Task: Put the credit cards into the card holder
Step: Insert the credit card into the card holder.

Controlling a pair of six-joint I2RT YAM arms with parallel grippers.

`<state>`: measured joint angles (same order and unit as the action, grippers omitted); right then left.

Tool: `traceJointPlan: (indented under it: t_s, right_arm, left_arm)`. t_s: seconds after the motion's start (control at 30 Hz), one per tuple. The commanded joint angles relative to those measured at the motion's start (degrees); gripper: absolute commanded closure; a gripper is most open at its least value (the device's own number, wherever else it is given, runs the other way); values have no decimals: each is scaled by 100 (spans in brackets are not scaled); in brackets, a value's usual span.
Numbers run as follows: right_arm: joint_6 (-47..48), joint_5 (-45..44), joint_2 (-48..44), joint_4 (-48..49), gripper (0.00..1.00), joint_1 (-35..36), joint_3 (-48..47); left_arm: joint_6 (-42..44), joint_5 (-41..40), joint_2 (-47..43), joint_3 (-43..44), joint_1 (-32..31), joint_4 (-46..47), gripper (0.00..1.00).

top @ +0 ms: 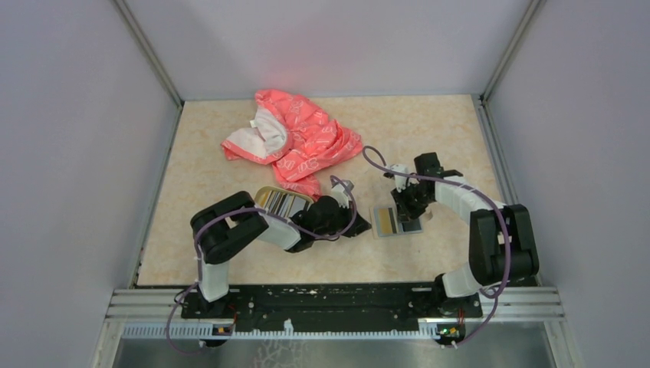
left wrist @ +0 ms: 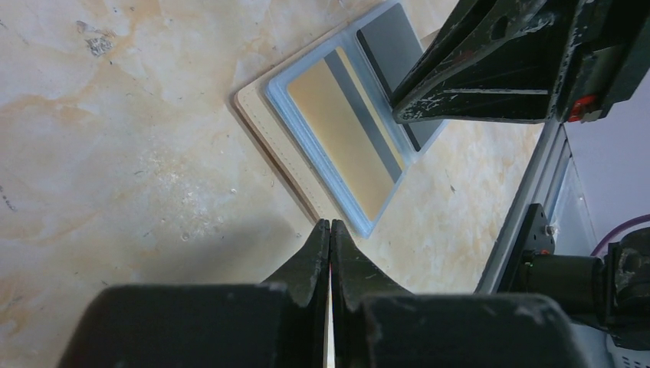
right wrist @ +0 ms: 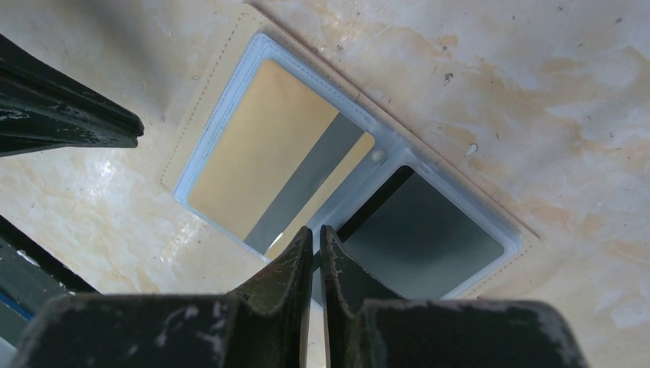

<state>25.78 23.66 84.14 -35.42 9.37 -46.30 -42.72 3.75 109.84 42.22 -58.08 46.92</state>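
Card holder (right wrist: 213, 100) open and flat on the bench (top: 429, 138), right of centre, between the two arms; blue-grey lining up, tan edge showing around it; gold card (right wrist: 253, 153) with a grey stripe tucked in one clear pocket, dark card (right wrist: 421, 230) in the pocket beside it, small snap dot between the two; left jaws pressed fully together, holding nothing, tips low at a corner of the card holder on the gold card's side, just beside its edge; contact with that edge impossible to tell; right jaws nearly together, only a thin slit between them, nothing seen in the slit; tips over the middle of the card holder, at the seam between the two pockets, by the near edges of both cards; touching or just above, impossible to tell; further left, behind the left arm, an oval dish (top: 262, 195) with striped cards (top: 285, 203) lying in it, well apart from the card holder; pink-red cloth (top: 295, 142) crumpled toward the back of the bench.
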Motion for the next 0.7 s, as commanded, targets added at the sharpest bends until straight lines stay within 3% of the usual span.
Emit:
traceJointPlan:
  t_s: [0.0, 0.67]
  right_arm:
    - [44, 103, 155, 30, 92, 105, -282]
    - [-34, -518, 608, 23, 95, 331, -355]
  left_arm:
    - [149, -15, 155, 204, 16, -201, 99]
    - [373, -98, 38, 405, 18, -629, 100]
